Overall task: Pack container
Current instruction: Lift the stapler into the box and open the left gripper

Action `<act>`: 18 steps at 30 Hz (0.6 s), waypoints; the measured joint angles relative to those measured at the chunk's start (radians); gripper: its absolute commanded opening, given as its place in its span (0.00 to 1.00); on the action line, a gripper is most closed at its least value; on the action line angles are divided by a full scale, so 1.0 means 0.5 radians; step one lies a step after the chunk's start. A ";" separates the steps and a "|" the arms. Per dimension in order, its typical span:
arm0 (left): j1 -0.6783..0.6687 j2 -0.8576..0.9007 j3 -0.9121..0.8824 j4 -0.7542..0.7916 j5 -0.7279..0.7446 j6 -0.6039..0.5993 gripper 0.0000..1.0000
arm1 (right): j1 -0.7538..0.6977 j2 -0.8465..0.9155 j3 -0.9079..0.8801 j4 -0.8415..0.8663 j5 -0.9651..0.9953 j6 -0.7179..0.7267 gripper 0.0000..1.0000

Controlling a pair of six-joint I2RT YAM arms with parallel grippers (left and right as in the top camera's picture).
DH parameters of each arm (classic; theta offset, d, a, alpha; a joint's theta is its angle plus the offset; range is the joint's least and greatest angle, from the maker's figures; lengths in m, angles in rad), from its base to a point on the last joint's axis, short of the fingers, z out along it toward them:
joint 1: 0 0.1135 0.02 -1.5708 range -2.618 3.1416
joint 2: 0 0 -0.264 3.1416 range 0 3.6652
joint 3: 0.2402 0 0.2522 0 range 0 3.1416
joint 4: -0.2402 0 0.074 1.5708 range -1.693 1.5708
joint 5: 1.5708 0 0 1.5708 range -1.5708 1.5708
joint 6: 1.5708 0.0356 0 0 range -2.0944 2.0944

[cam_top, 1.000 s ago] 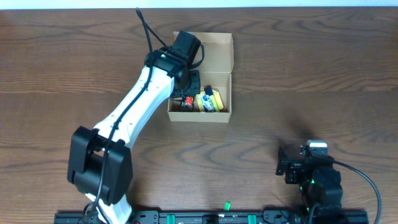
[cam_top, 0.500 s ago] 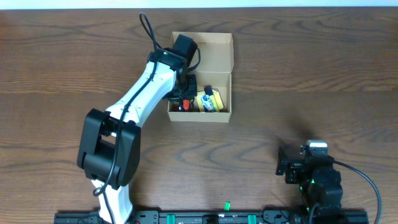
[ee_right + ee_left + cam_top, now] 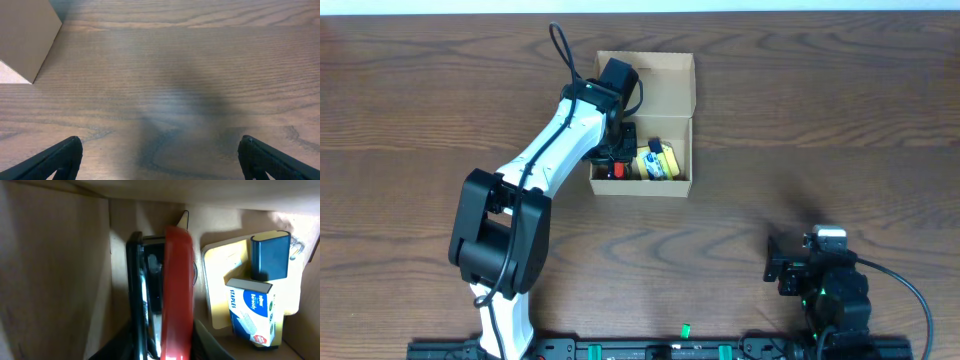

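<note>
Set the red-and-black stapler (image 3: 177, 280), pinched in the left tool (image 3: 162, 347), flat against the left wall of the open tan cardboard container (image 3: 640, 187) on the wooden table (image 3: 820, 120), then release gently; leave the right tool (image 3: 160, 160) spread, parked aside.

A red-and-black stapler (image 3: 167, 295) lies just beside a pale-yellow pad (image 3: 217, 275). On the pad rest a blue-and-white box of staples (image 3: 252, 312) and, touching its end, a dark blue block (image 3: 270, 255). The tabletop (image 3: 200, 75) is brown wood grain.
</note>
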 measured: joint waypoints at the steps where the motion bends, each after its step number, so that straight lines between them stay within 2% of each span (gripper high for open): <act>1: 0.000 0.000 0.000 0.000 -0.002 0.010 0.41 | 0.000 0.000 0.000 0.000 0.000 0.000 0.99; 5: 0.000 0.000 0.001 0.005 0.000 0.032 0.57 | 0.000 0.000 0.000 0.000 0.000 0.000 0.99; 7: -0.001 0.000 0.005 0.005 0.004 0.034 0.77 | 0.000 0.000 0.000 0.000 0.000 0.000 0.99; 8: 0.000 0.000 0.008 0.005 0.006 0.038 0.81 | 0.000 0.000 0.000 0.000 0.000 0.000 0.99; 12: 0.000 0.000 0.012 0.005 0.006 0.034 0.91 | 0.000 0.000 0.000 0.000 0.000 0.000 0.99; 18: 0.000 0.000 0.012 0.003 0.007 0.035 0.91 | 0.000 0.000 0.000 0.000 0.000 0.000 0.99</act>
